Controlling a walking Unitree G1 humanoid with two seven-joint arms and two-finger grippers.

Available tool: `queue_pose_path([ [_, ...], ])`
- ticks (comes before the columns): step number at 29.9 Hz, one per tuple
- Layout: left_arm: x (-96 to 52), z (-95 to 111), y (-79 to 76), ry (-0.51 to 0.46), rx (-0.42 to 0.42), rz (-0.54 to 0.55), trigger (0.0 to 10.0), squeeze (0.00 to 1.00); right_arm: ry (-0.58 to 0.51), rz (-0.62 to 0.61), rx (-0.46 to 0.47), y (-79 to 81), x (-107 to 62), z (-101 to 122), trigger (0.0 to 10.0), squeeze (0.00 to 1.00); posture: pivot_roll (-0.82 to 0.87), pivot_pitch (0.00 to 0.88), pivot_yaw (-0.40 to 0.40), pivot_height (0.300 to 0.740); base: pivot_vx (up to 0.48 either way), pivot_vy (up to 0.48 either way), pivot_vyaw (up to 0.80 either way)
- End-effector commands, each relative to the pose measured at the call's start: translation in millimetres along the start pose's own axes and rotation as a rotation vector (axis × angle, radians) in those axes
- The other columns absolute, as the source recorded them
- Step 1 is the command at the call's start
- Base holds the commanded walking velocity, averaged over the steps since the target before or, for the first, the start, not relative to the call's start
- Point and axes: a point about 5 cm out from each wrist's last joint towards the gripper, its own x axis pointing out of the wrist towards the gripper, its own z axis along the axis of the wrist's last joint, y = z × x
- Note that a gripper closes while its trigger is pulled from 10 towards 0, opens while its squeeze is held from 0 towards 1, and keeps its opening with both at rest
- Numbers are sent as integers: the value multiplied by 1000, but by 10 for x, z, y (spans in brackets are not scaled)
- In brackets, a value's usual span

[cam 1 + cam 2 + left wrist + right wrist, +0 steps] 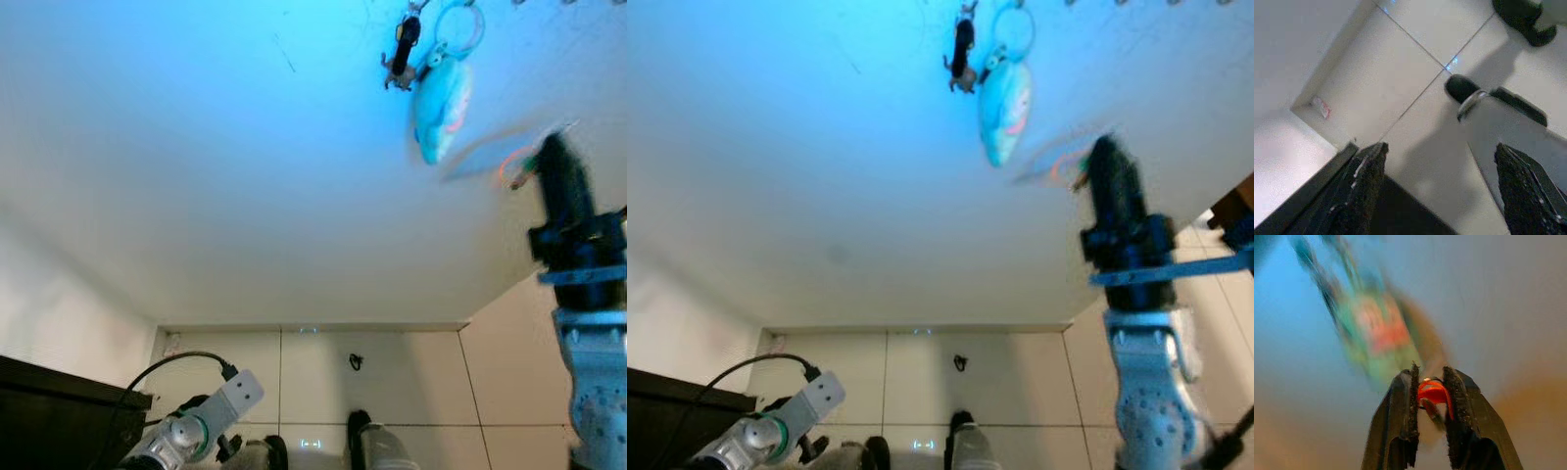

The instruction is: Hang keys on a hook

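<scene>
— Where are the keys?
— Pinched by their orange ring [1433, 392] in the right gripper [1429, 382], raised at the wall [196, 176] at 3 o'clock (blurred).
— And the hooks?
— At 12 o'clock; a blue fob [441, 106] and a black key [403, 51] hang there, bare wall left of them.
— The left gripper [1437, 183]?
— Low at 7 o'clock, fingers wide, over the floor [1415, 78].
</scene>
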Motion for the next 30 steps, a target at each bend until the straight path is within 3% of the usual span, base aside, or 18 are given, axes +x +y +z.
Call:
queue_pose_path([
  [1, -19, -68, -68, -34, -17, 25, 10000, 0, 193, -94, -100, -203, -200, -265, 10000, 0, -189, 213, 85, 740, 0, 0, 0],
  [2, -29, -31, -40, -86, 2, 88, 10000, 0, 286, -137, -85, -298, -336, -415, 10000, 0, -186, 214, 79, 740, 0, 0, 0],
  [5, -48, 28, -7, -158, 46, 168, 10000, 0, 361, -162, -46, -356, -472, -573, 10000, 0, -177, 216, 73, 740, 0, 0, 0],
  [8, -57, 86, -4, -209, 108, 182, 10000, 0, 345, -112, 18, -266, -416, -639, 10000, 0, -171, 215, 72, 740, 0, 0, 0],
  [9, -151, 142, 145, -310, 103, 185, 10000, 0, 324, -80, 67, -203, -354, -662, 10000, 0, -166, 212, 69, 740, 0, 0, 0],
  [10, -151, 142, 145, -310, 103, 185, 10000, 0, 324, -80, 67, -203, -354, -662, 10000, 0, -166, 212, 69, 740, 0, 0, 0],
  [13, -367, 452, 347, -533, 34, 141, 10000, 0, 277, -5, 215, -40, -173, -750, 10000, 0, -153, 201, 63, 740, 0, 0, 0],
  [15, -376, 521, 342, -562, 3, 126, 10000, 0, 276, 12, 236, -12, -151, -777, 10000, 0, -153, 200, 63, 740, 0, 0, 0],
  [16, -419, 697, 382, -635, -117, 149, 10000, 0, 279, 4, 300, -5, -142, -865, 10000, 0, -153, 197, 61, 740, 0, 0, 0],
  [18, -419, 697, 382, -635, -117, 149, 10000, 0, 279, 4, 300, -5, -142, -865, 10000, 0, -153, 197, 61, 740, 0, 0, 0],
  [20, -524, 885, 530, -738, -187, 290, 10000, 0, 298, -29, 352, -41, -186, -989, 10000, 0, -150, 195, 60, 740, 0, 0, 0],
  [21, -524, 885, 530, -738, -187, 290, 10000, 0, 298, -29, 352, -41, -186, -989, 10000, 0, -150, 195, 60, 740, 0, 0, 0],
  [23, -692, 1073, 696, -844, -143, 483, 10000, 0, 290, -66, 434, -57, -211, -1100, 10000, 0, -149, 197, 65, 740, 0, 0, 0],
  [25, -692, 1073, 696, -844, -143, 483, 10000, 0, 290, -66, 434, -57, -211, -1100, 10000, 0, -149, 197, 65, 740, 0, 0, 0],
  [27, -797, 1178, 711, -901, -101, 528, 10000, 0, 269, -64, 492, -19, -177, -1142, 10000, 0, -150, 199, 68, 740, 0, 0, 0],
  [30, -878, 1288, 663, -943, -133, 501, 10000, 0, 258, -11, 532, 89, -74, -1182, 10000, 0, -145, 202, 70, 740, 0, 0, 0],
])
